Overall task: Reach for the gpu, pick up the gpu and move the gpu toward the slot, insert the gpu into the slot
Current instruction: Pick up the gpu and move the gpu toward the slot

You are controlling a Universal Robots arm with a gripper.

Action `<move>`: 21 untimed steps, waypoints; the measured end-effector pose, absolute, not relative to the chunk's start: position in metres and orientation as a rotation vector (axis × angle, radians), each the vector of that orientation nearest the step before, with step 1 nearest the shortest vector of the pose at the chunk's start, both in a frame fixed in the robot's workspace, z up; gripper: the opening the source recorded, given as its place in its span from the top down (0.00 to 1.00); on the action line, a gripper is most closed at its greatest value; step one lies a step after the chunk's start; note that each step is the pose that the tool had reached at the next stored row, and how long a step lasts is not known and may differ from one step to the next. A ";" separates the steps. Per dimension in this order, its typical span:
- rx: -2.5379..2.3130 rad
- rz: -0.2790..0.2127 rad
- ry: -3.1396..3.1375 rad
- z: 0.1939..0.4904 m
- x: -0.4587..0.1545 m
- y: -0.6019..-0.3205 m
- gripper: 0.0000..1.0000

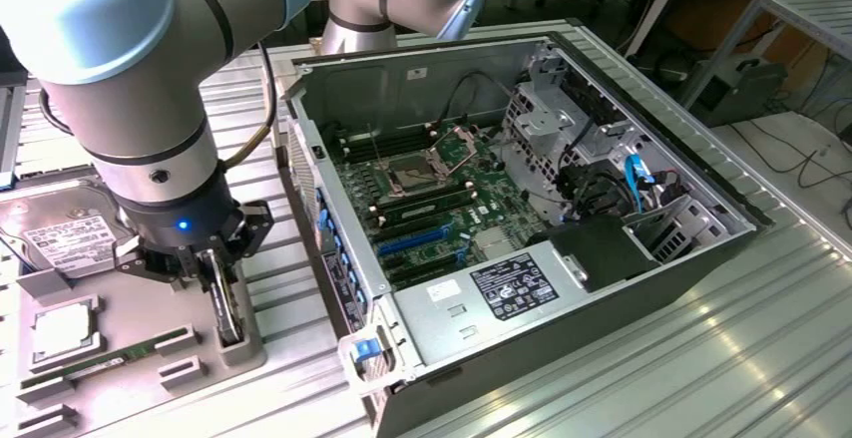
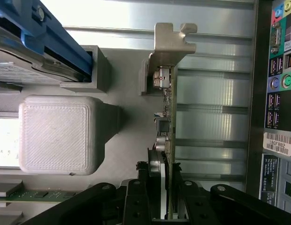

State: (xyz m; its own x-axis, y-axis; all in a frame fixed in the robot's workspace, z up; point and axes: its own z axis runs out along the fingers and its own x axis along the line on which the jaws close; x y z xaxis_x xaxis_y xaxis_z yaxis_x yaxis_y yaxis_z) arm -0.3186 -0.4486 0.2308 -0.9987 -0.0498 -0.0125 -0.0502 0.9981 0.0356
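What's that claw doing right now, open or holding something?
Gripper: closed, clamped on the gpu.

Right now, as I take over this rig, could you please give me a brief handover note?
Tool: closed on the edge of the gpu, a thin dark circuit card with a silvery metal bracket.
Gpu: upright on edge in the grey plastic holder, to the exterior view's left of the open computer case.
Slot: a long narrow blue plastic strip on the board inside the case, with nothing in it.
Done: reach and grasp.
Left: lifting out, moving to the slot, inserting.
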 end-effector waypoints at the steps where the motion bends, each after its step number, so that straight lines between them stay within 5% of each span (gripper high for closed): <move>1: -0.078 0.056 3.128 0.231 -0.319 -0.449 0.71; 21: -0.078 0.056 3.128 0.231 -0.319 -0.449 0.72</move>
